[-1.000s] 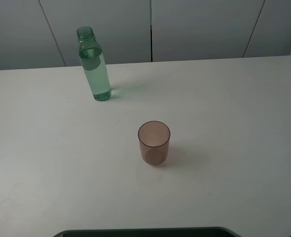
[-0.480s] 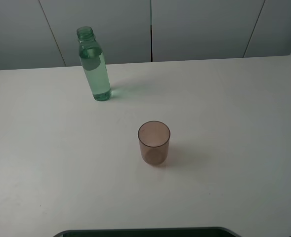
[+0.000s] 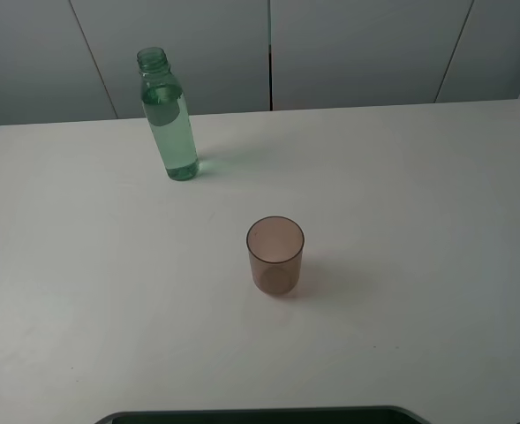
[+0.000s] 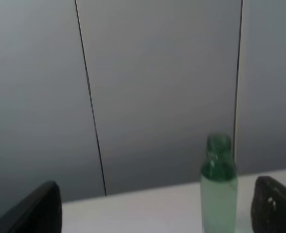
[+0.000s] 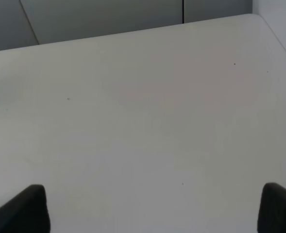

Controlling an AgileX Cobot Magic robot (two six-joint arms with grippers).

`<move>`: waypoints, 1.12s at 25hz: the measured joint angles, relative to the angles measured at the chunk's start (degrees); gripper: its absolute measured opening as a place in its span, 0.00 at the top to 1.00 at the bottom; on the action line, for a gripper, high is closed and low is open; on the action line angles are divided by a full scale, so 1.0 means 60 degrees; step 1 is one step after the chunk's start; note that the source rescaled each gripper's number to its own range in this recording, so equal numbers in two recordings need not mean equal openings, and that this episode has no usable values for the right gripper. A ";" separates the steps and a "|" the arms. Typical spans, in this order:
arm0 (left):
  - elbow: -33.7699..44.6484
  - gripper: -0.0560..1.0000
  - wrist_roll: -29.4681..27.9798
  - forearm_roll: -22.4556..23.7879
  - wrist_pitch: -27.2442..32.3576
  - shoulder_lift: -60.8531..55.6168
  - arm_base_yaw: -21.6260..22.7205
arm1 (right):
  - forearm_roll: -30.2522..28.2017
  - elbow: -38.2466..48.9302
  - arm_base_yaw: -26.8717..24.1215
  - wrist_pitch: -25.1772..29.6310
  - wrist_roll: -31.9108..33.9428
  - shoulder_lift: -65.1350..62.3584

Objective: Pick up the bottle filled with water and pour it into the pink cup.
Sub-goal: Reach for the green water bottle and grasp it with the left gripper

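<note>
Now the bottle [image 3: 169, 124] stands upright, well apart from the pink cup [image 3: 275, 256].

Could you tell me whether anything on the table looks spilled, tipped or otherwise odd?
Nothing stands out: the bottle and the pink cup both stand upright, apart, and the table looks dry.

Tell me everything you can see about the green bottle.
The bottle is tall, slim, of clear green-tinted plastic, with a threaded neck and no cap. Clear liquid fills it about to the shoulder. It stands upright on the white table, near the far edge on the left; nothing else touches it.
</note>
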 joint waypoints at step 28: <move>0.2273 0.00 -0.2622 0.3262 -1.5480 1.3047 -0.0012 | 0.0000 0.0000 0.0000 0.0000 0.0000 0.0000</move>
